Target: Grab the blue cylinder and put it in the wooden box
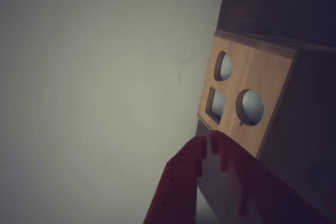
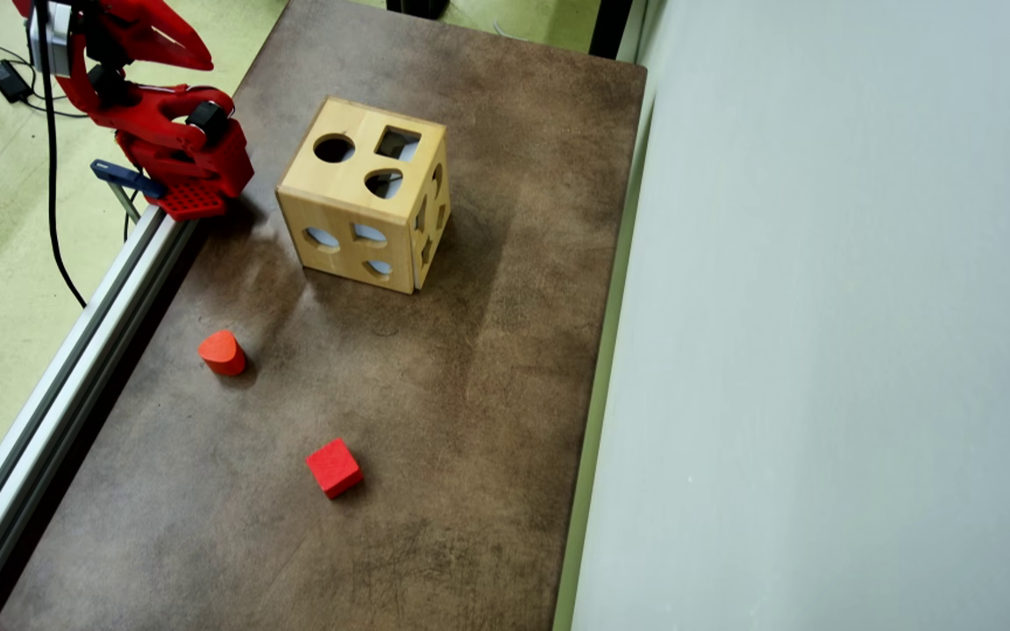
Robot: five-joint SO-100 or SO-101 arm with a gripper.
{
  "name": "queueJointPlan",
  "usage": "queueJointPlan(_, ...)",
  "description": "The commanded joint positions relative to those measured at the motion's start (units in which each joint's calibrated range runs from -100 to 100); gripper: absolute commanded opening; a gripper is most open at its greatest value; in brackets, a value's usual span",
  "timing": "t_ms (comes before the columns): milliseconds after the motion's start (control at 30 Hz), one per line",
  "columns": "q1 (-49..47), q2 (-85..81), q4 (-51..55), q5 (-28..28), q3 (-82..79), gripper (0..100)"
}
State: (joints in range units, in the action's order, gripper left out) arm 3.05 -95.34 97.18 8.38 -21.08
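Observation:
The blue cylinder is out of view in both frames. The wooden box (image 2: 352,180) stands at the back of the brown table, a round, a square and a rounded cut-out in its top face. The wrist view shows one of the wooden box's (image 1: 268,72) faces just beyond my red gripper (image 1: 207,141), whose fingertips are together with nothing between them. In the overhead view my gripper (image 2: 198,57) is folded back over the arm's base at the top left, left of the box and apart from it.
A red-orange rounded block (image 2: 222,351) and a red cube (image 2: 333,467) lie on the table (image 2: 487,368) in front of the box. An aluminium rail (image 2: 75,350) runs along the left edge. A pale wall (image 2: 821,350) borders the right side. A dark blue clamp piece (image 2: 124,175) sits by the arm's base.

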Motion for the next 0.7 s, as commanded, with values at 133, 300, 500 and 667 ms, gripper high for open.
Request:
queueJointPlan(133,-0.31,0.18,0.09,-0.2,1.85,2)
queueJointPlan(300,-0.38,0.18,0.09,-2.15,3.55,2)
queueJointPlan(500,-0.38,0.18,0.09,-3.61,2.66,2)
queueJointPlan(667,-0.38,0.18,0.65,-4.1,1.58,2)
